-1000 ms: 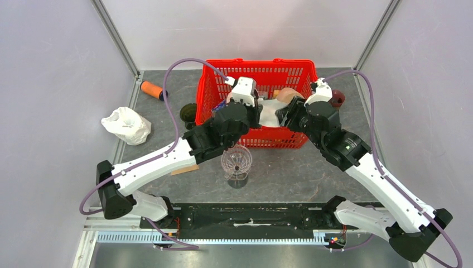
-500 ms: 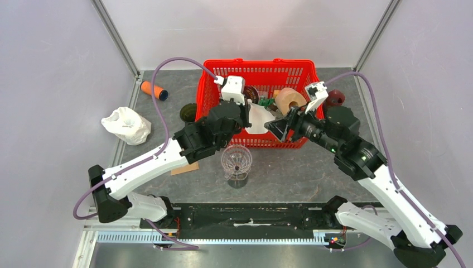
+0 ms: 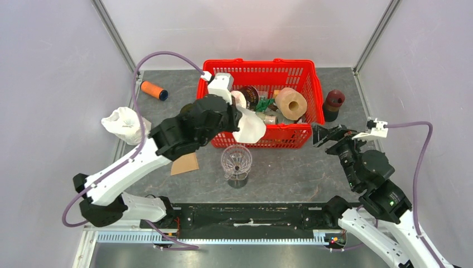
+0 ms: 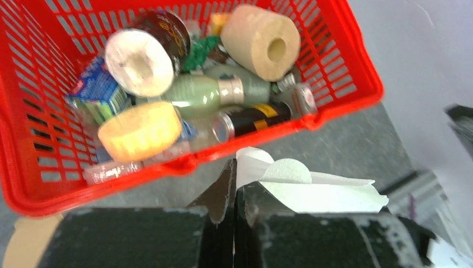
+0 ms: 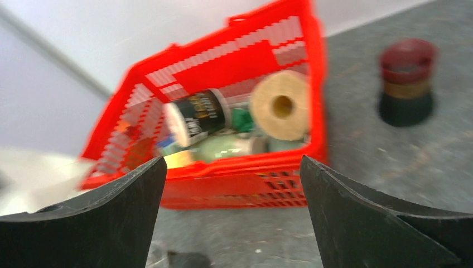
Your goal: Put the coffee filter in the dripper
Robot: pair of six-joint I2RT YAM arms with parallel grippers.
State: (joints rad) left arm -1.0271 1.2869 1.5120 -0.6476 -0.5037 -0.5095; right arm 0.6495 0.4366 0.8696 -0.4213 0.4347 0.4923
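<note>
My left gripper (image 3: 241, 124) is shut on a white paper coffee filter (image 3: 249, 129) and holds it over the near rim of the red basket, just behind and above the clear glass dripper (image 3: 236, 162). In the left wrist view the filter (image 4: 312, 191) sticks out to the right of the closed jaws of the gripper (image 4: 235, 184). My right gripper (image 3: 323, 135) is open and empty, to the right of the basket's near corner; in the right wrist view its gripper (image 5: 231, 195) frames bare table and the basket front.
The red basket (image 3: 301, 72) holds paper rolls, bottles, cans and a yellow sponge. A dark red cup (image 3: 333, 104) stands right of it. An orange cylinder (image 3: 152, 90), a white bag (image 3: 126, 125), a dark round object (image 3: 188, 113) and a cardboard piece (image 3: 184, 164) lie left.
My right gripper let go of the filter and pulled back right and toward me, out of the basket. My left gripper kept the filter and drew it toward the basket's near rim.
</note>
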